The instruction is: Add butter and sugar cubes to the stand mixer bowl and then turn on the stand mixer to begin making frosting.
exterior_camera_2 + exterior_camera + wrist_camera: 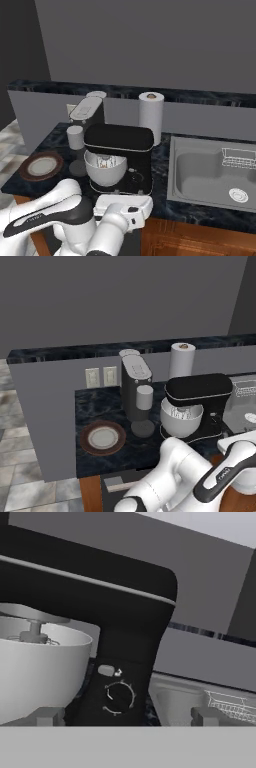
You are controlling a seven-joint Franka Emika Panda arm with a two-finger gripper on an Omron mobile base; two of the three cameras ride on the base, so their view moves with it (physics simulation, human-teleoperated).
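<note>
- gripper (125,716) spread wide, holding nothing, facing stand mixer (115,627) dial (119,697)
- stand mixer bowl (181,418) seated under mixer head
- plate (102,438) left on counter

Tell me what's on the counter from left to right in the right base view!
Brown-rimmed plate → coffee machine → stand mixer with its bowl → paper towel roll → sink.
</note>
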